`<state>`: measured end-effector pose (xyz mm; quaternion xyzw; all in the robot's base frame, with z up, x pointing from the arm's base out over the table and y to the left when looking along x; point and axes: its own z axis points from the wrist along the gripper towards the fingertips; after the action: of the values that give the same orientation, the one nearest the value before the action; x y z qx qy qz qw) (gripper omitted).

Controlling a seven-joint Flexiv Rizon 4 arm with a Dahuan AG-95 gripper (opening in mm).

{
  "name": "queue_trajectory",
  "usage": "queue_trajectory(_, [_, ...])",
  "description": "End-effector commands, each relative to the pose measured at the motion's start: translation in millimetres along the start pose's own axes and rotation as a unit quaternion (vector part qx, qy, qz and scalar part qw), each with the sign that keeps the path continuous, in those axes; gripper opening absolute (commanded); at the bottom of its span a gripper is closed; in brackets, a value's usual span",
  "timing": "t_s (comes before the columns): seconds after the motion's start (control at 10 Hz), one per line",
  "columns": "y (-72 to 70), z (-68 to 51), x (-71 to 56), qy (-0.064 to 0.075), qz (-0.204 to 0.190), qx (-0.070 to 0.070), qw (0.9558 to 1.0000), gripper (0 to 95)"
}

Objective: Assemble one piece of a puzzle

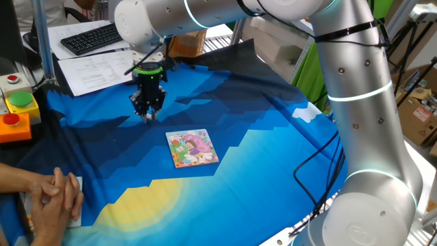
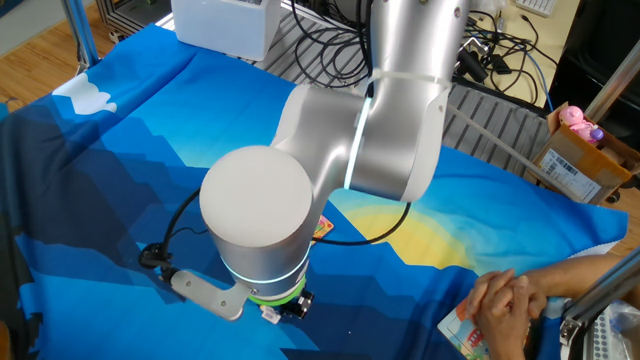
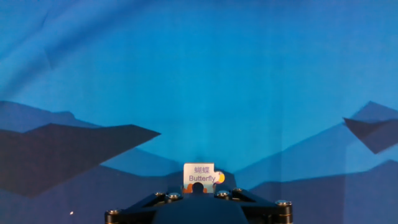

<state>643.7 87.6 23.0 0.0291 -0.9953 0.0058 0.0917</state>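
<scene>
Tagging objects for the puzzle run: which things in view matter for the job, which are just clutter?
Job:
claw
puzzle piece, at the claw tips
puzzle, flat on the cloth

Clutter:
keyboard
papers
button box
person's hands
cardboard box

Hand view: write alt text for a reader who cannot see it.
A small whitish puzzle piece printed "Butterfly" sits at the tip of the black gripper at the bottom centre. Behind it spreads a blue cloth with darker jagged patches.

Piece (image 3: 199, 177) between end effector (image 3: 199, 186) fingers
</scene>
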Motion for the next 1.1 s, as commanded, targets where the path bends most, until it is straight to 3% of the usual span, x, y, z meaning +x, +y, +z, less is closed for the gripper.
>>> queue_trajectory(0.1, [-4.5,-11.5,9.6,0.003,0.008,0.003,1.0000,0.0])
queue_trajectory(0.5, [-32.7,-21.6,40.8,0.008,0.013,0.022,0.9996,0.0])
queue_trajectory(0.6, [-38.5,-20.4,47.5,0.014,0.020,0.021,0.9995,0.0])
queue_trajectory(0.8, [-53.5,-14.7,60.9,0.008,0.024,0.027,0.9993,0.0])
queue_trajectory(1.1, [-62.5,-9.7,69.6,0.011,0.036,0.016,0.9992,0.0])
